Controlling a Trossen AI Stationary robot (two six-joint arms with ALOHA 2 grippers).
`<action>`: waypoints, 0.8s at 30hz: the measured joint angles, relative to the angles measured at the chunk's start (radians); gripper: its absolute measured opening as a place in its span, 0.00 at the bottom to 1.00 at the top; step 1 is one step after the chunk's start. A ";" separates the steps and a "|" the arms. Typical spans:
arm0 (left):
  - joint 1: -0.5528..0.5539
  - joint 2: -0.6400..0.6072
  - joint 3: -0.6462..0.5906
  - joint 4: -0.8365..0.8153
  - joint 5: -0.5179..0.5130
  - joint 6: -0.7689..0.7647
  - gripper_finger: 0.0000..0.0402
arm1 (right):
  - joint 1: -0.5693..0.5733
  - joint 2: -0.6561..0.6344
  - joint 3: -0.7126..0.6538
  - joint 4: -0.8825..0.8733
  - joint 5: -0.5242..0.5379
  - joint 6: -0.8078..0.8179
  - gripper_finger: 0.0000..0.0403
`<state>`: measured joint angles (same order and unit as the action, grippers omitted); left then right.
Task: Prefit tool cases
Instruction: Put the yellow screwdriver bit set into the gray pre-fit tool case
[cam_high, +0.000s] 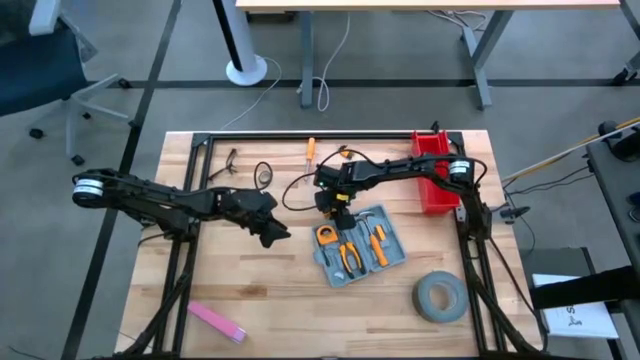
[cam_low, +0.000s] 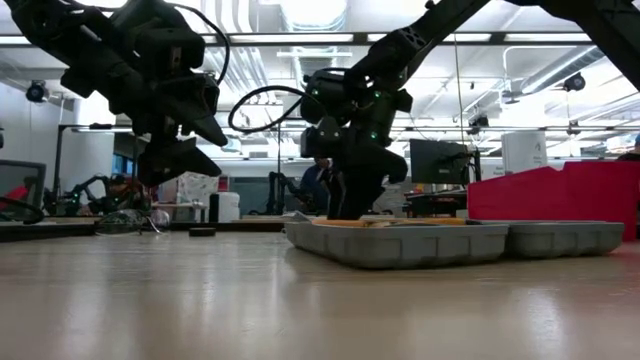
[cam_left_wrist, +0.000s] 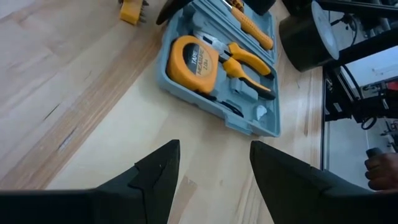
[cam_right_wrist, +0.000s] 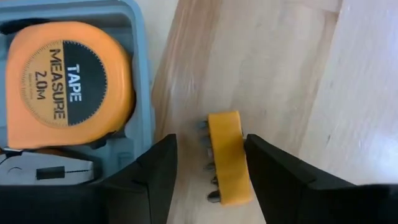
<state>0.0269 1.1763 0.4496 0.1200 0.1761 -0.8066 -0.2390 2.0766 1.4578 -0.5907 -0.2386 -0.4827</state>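
Bit holder (cam_right_wrist: 227, 155) between right tool (cam_right_wrist: 208, 171) fingers, seemingly ungripped, beside case (cam_right_wrist: 146, 93).

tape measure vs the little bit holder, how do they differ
The tape measure is round and sits inside the tool case; the bit holder is a narrow bar lying on the bare table beside the case, between the right claw's fingers. Both are orange-yellow.

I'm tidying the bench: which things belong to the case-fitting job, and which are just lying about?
Job: tool case; tape measure and pliers in it; yellow bit holder between the right gripper fingers.

Lying about: red bin, grey tape roll, pink strip, orange screwdriver.
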 joint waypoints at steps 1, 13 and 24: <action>0.000 0.000 0.000 0.000 0.000 0.000 0.51 | 0.000 0.000 0.002 0.000 0.000 0.000 0.42; 0.000 0.000 0.000 0.000 0.000 0.002 0.51 | -0.001 -0.001 0.023 -0.005 0.004 -0.018 0.41; 0.000 0.000 0.000 -0.002 0.000 0.012 0.51 | -0.017 0.000 0.023 0.004 0.040 -0.018 0.44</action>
<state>0.0269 1.1763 0.4496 0.1180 0.1761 -0.7948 -0.2562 2.0766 1.4811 -0.5863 -0.1989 -0.5012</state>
